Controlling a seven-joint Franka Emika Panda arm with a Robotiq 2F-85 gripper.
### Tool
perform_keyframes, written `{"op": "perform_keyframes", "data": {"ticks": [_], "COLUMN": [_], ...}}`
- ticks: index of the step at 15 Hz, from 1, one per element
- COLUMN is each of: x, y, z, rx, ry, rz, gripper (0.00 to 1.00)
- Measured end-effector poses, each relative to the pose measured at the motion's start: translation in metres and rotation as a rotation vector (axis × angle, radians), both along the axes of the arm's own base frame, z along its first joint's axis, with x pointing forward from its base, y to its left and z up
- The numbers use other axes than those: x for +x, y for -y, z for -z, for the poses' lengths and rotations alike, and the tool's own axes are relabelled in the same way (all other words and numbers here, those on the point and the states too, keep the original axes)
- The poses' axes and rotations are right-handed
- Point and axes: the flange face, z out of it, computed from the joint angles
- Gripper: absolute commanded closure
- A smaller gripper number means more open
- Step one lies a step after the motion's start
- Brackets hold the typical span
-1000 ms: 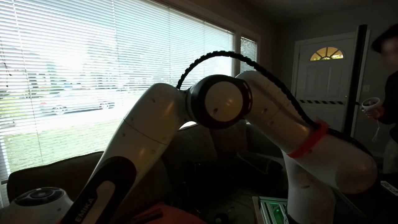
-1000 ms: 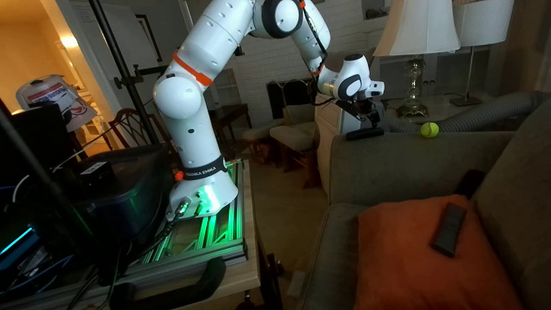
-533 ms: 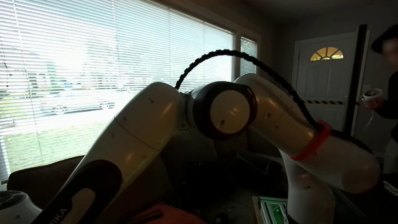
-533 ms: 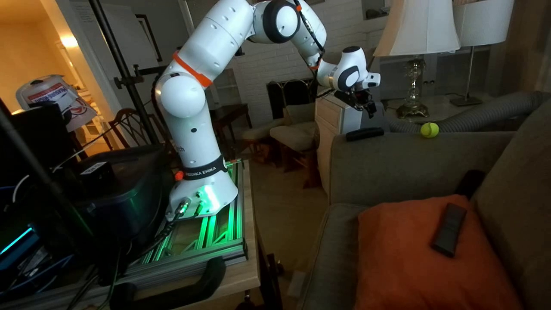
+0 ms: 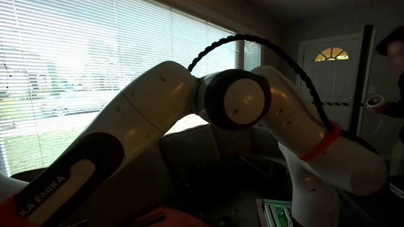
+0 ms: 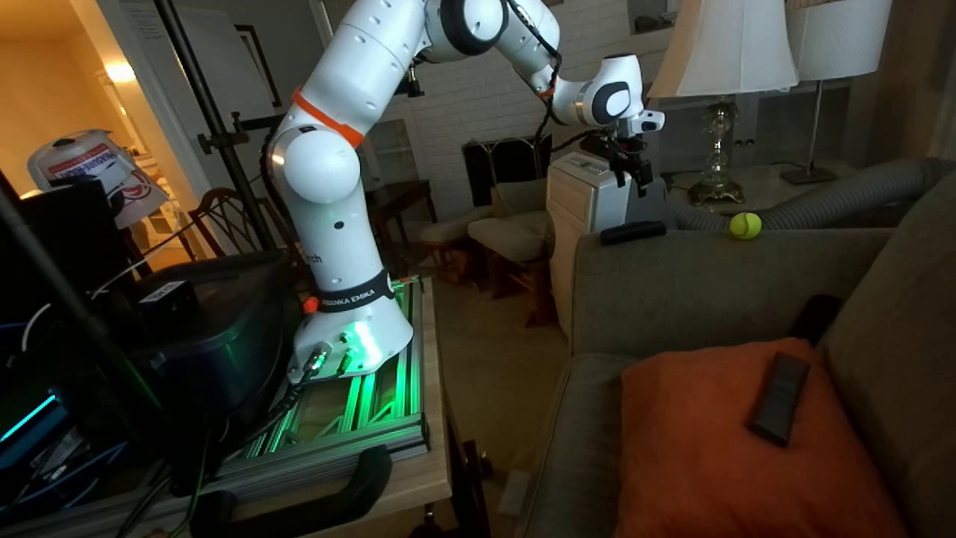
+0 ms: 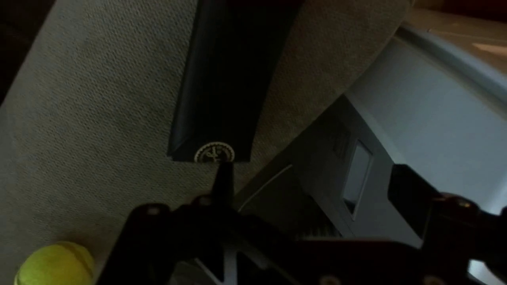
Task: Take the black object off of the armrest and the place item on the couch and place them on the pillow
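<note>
Gripper (image 7: 313, 170) hangs over the armrest (image 6: 694, 299) of the couch (image 6: 575, 456), fingers (image 7: 412, 198) spread wide, holding nothing. Black object (image 7: 225, 91) lies on the armrest top, at the end away from the backrest; an exterior view shows a clear gap between it and the gripper above. Wrist view has a round gold emblem (image 7: 214, 151) at one end of it, a fingertip just overlapping the emblem's edge by line of sight. Tennis ball (image 6: 745, 226) sits on the same armrest, nearer the backrest, well apart from the black object. Orange pillow (image 6: 694, 448) is on the couch, dark oblong item (image 6: 780, 400) lying on it. Dark shape (image 6: 815, 317) in the armrest/backrest corner, partly behind the pillow, too dim to ID. Person (image 5: 400, 104) at frame edge in an exterior view holds a white device (image 5: 375, 101).
</note>
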Motion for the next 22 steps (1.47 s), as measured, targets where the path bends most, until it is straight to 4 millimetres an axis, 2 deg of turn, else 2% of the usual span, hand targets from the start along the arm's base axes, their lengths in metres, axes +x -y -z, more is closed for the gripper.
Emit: {"op": "perform_keyframes", "data": {"ticks": [3,6,10,17,22], "x": [-0.013,-0.029,-0.046,-0.056,-0.056], "y": [-0.002,0.003,0.019,0.038,0.033], "z": [0.002,0.021,0.045,0.063,0.07], "rx": [-0.024,-0.053,-0.119,-0.227,-0.251], "ry": [-0.07,-0.122,-0.159,-0.143,-0.073], "rz": [0.047,0.12,0.195,0.218,0.205], "gripper": [0.0,0.0,0.0,0.0,0.0]}}
